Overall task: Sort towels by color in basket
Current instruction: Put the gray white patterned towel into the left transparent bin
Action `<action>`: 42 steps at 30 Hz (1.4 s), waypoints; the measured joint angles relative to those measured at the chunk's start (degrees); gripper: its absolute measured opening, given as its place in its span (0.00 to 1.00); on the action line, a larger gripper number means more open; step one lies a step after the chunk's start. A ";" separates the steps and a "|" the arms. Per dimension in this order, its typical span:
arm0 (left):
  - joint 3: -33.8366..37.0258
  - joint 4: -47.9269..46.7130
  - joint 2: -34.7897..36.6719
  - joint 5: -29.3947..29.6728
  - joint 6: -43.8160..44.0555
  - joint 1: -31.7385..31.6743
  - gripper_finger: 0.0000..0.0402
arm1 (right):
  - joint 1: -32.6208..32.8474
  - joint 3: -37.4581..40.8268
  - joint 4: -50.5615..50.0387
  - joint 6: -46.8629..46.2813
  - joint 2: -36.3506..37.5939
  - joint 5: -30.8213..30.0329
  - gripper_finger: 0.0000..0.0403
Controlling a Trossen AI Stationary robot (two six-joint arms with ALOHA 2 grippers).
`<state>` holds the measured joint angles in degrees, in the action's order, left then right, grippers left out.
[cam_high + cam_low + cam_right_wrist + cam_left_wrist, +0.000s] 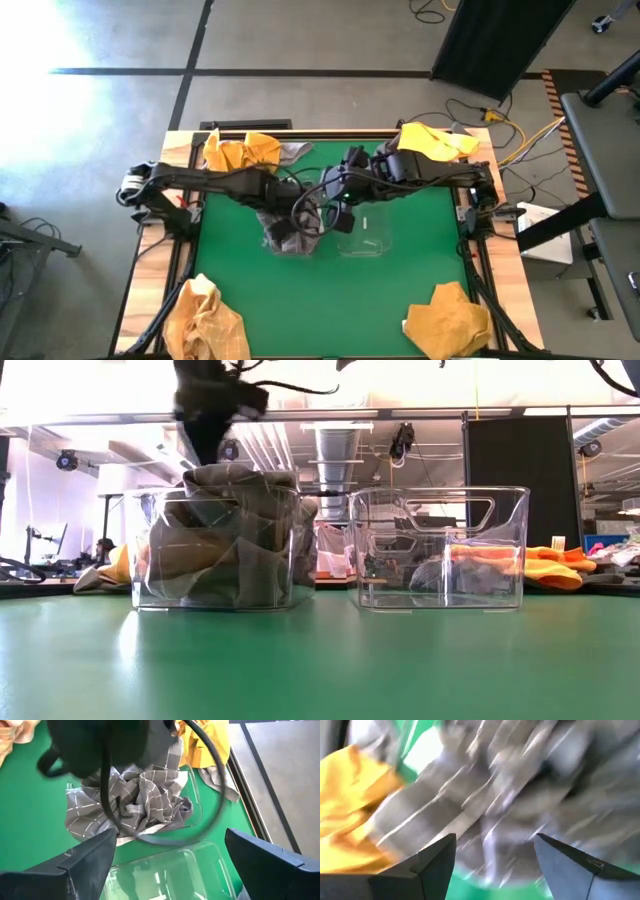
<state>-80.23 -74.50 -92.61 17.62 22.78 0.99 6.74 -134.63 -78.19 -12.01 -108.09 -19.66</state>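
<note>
Two clear baskets stand side by side mid-table. The left basket (145, 560) is heaped with grey checked towels (135, 805); the right basket (440, 550) holds nothing. My left gripper (288, 238) is open and points down just over the grey heap (235, 485); its wrist view (495, 855) is filled with blurred grey cloth. My right gripper (340, 218) is open over the gap between the baskets, nothing between its fingers (177, 860). Yellow towels lie at the table's corners (240, 152) (435, 140) (205, 320) (450, 320). My left gripper stands open right at the top of the grey heap (215, 468), coming from above. Whether its fingertips touch the cloth I cannot tell; the wrist view is blurred and the gripper's own body hides the spot elsewhere.
A further grey towel (295, 152) lies beside the yellow one at the far left. The two arms cross close together over the baskets, their cables (215, 780) looping between them. Bare green table (330, 300) lies nearer the front edge, between the two near yellow towels.
</note>
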 joint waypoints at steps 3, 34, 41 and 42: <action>5.33 -2.45 1.82 -0.49 -0.70 -1.08 0.61 | 0.20 0.04 -0.04 -0.81 0.00 0.06 0.91; 15.67 27.63 1.72 -5.14 -1.22 -6.63 0.00 | 1.92 0.15 -2.16 -5.42 0.00 0.11 0.91; 19.35 35.56 -3.26 -9.76 -1.95 -6.62 0.00 | 1.88 0.15 -2.06 -4.49 0.00 0.09 0.91; 19.09 35.29 -4.58 -9.85 -2.55 -6.59 0.00 | 1.88 0.15 -2.08 -4.39 0.00 0.11 0.91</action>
<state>-61.14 -39.22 -97.19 7.77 20.23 -5.60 8.62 -134.47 -80.27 -16.40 -108.09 -19.55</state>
